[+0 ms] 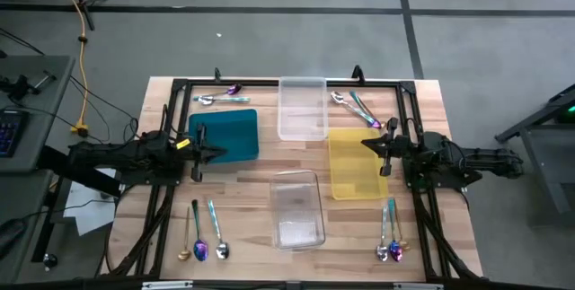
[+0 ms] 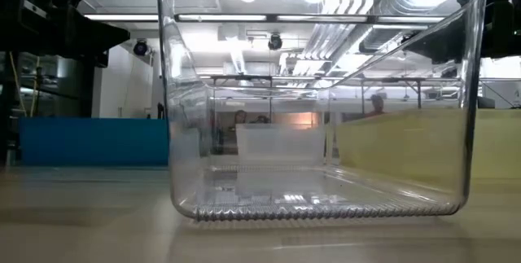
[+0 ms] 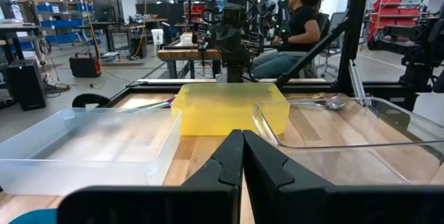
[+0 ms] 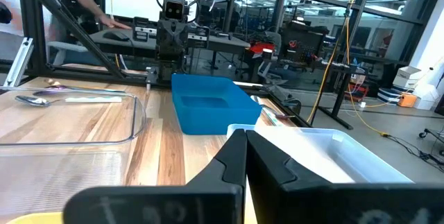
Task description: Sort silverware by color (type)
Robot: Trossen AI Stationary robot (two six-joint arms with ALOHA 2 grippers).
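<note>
Closed, empty jaws of the left gripper (image 1: 199, 153) over the teal tray (image 1: 229, 133) and the right gripper (image 1: 384, 153) over the yellow tray (image 1: 350, 166) hang midway along the worktop (image 1: 252, 191), while the silverware (image 1: 205, 236) lies in clusters near its four corners. The thin, crowded pieces could slip, or two could lift together. Each piece's colour is hard to read from above, and the low view shows the trays but no silverware.

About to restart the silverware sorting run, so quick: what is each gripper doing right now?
Left gripper: closed, holding nothing, over the teal tray.
Right gripper: closed, holding nothing, over the yellow tray.
</note>
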